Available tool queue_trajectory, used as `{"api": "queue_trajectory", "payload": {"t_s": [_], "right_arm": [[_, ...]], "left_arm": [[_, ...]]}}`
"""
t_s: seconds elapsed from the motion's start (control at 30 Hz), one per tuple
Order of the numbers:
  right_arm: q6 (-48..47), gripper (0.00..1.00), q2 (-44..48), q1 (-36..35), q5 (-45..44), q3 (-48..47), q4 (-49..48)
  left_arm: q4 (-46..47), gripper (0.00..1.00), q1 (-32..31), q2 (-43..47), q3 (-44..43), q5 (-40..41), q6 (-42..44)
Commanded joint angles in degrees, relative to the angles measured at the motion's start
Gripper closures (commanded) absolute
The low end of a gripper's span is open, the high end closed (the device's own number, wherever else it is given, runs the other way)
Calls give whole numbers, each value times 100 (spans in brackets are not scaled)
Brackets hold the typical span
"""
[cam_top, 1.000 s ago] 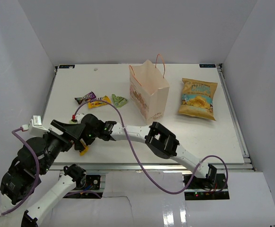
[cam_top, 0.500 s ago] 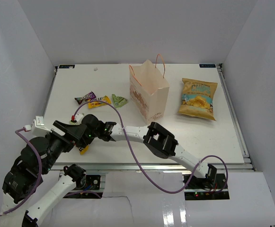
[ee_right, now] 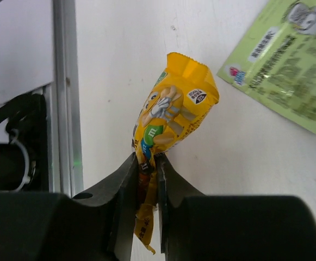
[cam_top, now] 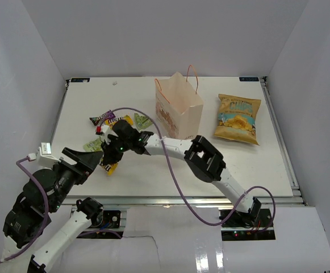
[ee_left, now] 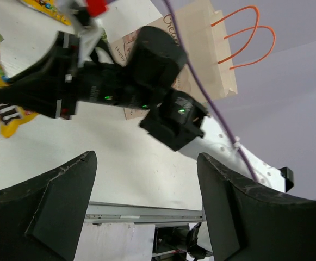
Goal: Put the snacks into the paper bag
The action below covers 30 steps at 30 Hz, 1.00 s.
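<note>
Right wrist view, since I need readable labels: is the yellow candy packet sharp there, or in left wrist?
Right wrist: yellow candy packet crisp, print readable, pinched in the right tool. Left wrist: cropped by the left edge, only part of its lettering shows.

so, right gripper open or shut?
Shut: the right gripper clamps the yellow candy by its lower end.

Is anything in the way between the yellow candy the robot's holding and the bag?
Nothing visible blocks it. The right hand holds the yellow candy; the green wrapper toward the paper bag lies flat.
</note>
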<state>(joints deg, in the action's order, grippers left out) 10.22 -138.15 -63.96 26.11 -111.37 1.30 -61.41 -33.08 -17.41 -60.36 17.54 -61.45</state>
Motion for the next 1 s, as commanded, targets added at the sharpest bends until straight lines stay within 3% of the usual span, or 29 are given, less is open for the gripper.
{"api": "queue_trajectory", "payload": {"t_s": [0.0,0.23,0.43,0.7,0.97], "right_arm": [[-651,80,1279,419,1142,378,-324],[-2005,81,3273,841,1397,1284,545],[-2569,81,4425,1148,914,1425,995],[-2858,81,5473,2526,-210,1679,1065],[-3122,80,5562,3206,-1325,2347,828]], "left_arm": [[400,15,12,36,-29,21,299],[1016,13,12,-17,269,-136,678],[1684,11,12,-192,700,-312,898],[1983,11,12,-1027,903,-409,1232],[2106,12,12,-1449,1377,-400,1012]]}}
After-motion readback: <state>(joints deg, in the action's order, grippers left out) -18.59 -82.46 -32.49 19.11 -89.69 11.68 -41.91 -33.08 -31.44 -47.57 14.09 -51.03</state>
